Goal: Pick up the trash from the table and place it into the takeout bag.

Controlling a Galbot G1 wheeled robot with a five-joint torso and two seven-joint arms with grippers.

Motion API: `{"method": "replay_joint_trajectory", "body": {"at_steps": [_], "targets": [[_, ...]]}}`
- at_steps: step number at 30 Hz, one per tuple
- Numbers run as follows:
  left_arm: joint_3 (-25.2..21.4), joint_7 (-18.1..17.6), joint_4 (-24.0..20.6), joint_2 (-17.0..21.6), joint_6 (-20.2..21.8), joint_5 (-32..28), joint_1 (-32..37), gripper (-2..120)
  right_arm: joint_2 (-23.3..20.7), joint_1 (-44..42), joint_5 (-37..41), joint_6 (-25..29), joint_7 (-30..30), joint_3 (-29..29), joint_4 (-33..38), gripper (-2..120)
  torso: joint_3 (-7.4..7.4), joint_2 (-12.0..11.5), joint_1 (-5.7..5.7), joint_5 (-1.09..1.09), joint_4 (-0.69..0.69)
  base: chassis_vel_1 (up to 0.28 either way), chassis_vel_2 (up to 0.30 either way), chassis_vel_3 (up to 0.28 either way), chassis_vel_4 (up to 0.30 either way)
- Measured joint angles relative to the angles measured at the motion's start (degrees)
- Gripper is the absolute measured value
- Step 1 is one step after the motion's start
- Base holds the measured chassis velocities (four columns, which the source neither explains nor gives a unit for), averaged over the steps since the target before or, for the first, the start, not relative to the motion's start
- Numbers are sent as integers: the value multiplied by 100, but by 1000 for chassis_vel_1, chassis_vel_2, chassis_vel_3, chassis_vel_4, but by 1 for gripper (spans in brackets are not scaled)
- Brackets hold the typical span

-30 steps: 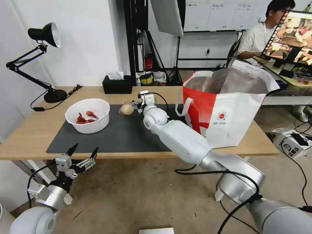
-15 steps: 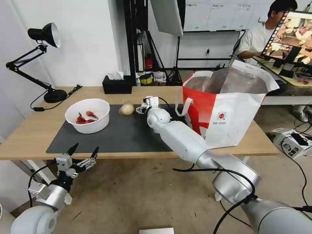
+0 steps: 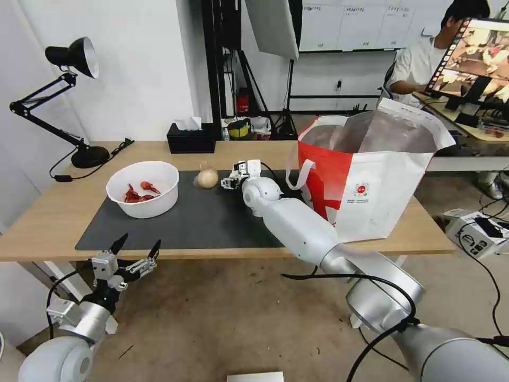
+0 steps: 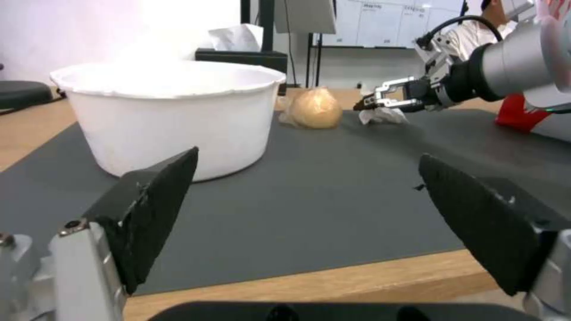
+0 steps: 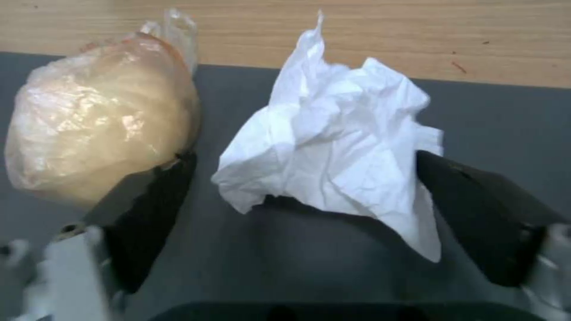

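You see even, bright room light in the head view, with wide-angle bending toward 3 and 9 o'clock. In the left wrist view, glare washes out the wall (image 4: 178, 26) at 11 o'clock. Near gripper fingers (image 5: 142, 214) blur.

A black desk lamp (image 3: 69, 58) stands at the far left corner. A black tissue box (image 3: 191, 139) sits at the rear edge.
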Motion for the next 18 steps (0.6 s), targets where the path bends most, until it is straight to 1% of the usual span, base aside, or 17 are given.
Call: {"method": "replay_joint_trajectory", "body": {"at_steps": [1, 2, 4, 5, 6, 8, 9, 10, 12, 13, 14, 16, 17, 18], "targets": [[0, 0, 0, 0, 0, 0, 0, 100, 0, 0, 0, 0, 0, 0, 0, 93, 0, 0, 0, 0, 0, 0, 0, 0, 0], [-12, 2, -11, -8, -15, 0, 23, 100, 1, 1, 42, -53, -3, 10, 0, 86, 0, 0, 0, 1, 0, 0, 0, 0, 0], [-20, 3, -13, -13, -28, -1, 39, 100, 1, 1, 62, -91, -1, 30, -2, 78, 0, 0, 0, 0, 0, 0, 0, 0, 0], [-20, 3, -13, -13, -28, -1, 39, 100, 1, 1, 62, -91, -1, 30, -2, 78, 0, 0, 0, 0, 0, 0, 0, 0, 0], [-24, 4, -19, -15, -35, -1, 47, 100, 1, 1, 88, -119, 10, 57, -10, 71, 0, 0, 0, 0, 0, 0, 0, 0, 0], [-25, 5, -28, -16, -42, -1, 49, 100, 0, 1, 135, -167, 34, 87, -18, 63, 0, 0, 0, 0, 0, 0, 0, 0, 0], [-25, 5, -37, -18, -47, -1, 50, 100, -1, 1, 166, -188, 45, 104, -27, 57, 0, 0, 0, 1, 0, 0, 0, 0, 0], [-25, 5, -37, -18, -47, -1, 50, 100, -1, 1, 166, -188, 45, 104, -27, 57, 0, 0, 0, 1, 0, 0, 0, 0, 0], [-29, 5, -53, -24, -57, -1, 61, 100, -2, 1, 201, -201, 51, 116, -31, 46, 0, 0, 0, 0, 0, 0, 0, 0, 0], [-29, 5, -53, -24, -57, -1, 61, 100, -2, 1, 201, -201, 51, 116, -31, 46, 0, 0, 0, 0, 0, 0, 0, 0, 0], [-33, 5, -55, -27, -66, -1, 69, 100, -2, 1, 206, -202, 51, 117, -32, 43, 0, 0, 0, 0, 0, 0, 0, 0, 0], [-47, 5, -58, -32, -91, -3, 96, 100, -3, 2, 234, -204, 53, 118, -14, 31, 0, 0, 0, 0, 0, 0, 0, 0, 0], [-47, 5, -58, -32, -91, -3, 96, 100, -3, 2, 234, -204, 53, 118, -14, 31, 0, 0, 0, 0, 0, 0, 0, 0, 0], [-51, 5, -62, -34, -96, -3, 106, 100, -5, 2, 242, -204, 53, 118, -3, 26, 0, 0, 0, 0, 0, 0, 0, 0, 0]]}}
